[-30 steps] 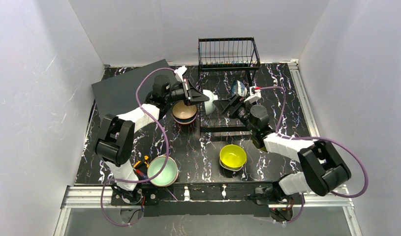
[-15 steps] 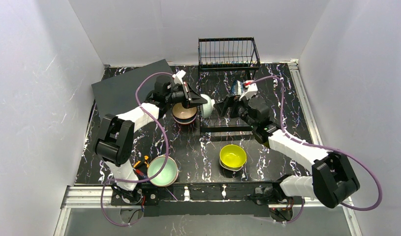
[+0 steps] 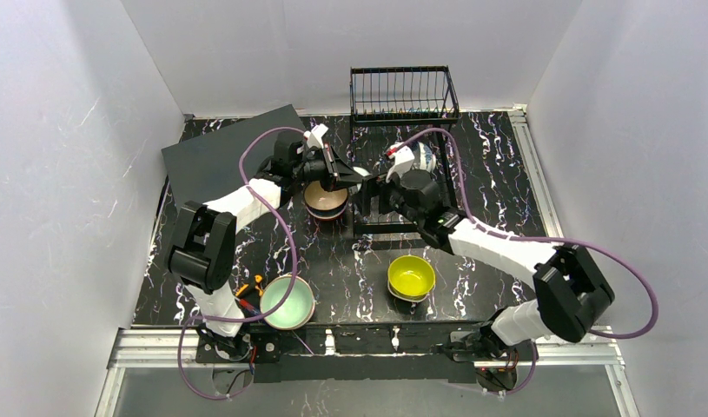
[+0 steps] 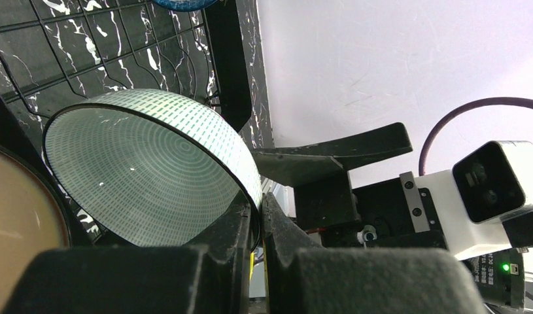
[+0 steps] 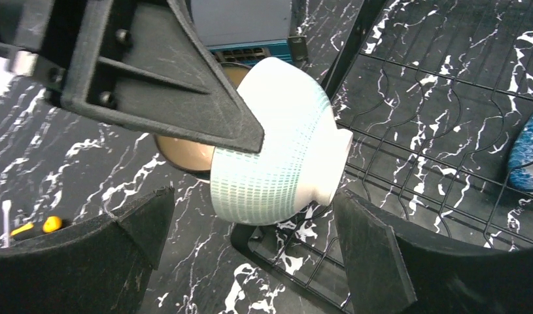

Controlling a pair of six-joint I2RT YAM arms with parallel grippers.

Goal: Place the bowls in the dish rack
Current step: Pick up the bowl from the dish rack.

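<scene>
Bowls sit scattered over the black, white-veined table [image 3: 354, 261] in the top view. A yellow bowl [image 3: 411, 276] and a mint-green bowl [image 3: 287, 301] are near the arm bases, and a beige bowl [image 3: 326, 200] is at mid-table. A flat dark grey box [image 3: 220, 152] lies at the far left. The dish rack [image 3: 404, 94], thin black wire with a basket behind and a rectangular frame base in front, stands at the far edge. A blue patterned bowl [image 3: 428, 156] rests on that base. The left gripper [image 3: 348, 174] and right gripper [image 3: 378, 184] meet over the base's left edge, with a white bowl [image 3: 360, 176] between them.

In the left wrist view, the left gripper [image 4: 257, 222] is pinched narrow on the white bowl's [image 4: 152, 176] rim, one finger inside and one outside. The bowl is tipped on its side. Its glossy surface carries a fine grid of small dashes in rings.

In the right wrist view, the right gripper [image 5: 250, 261] is spread wide, its blunt matte black fingers [image 5: 381, 255] flanking the white bowl [image 5: 283, 157] without visible contact. The bowl hangs over the rack's wire grid, foot ring pointing right. A finger of the left gripper [image 5: 165, 78] grips it from above.
</scene>
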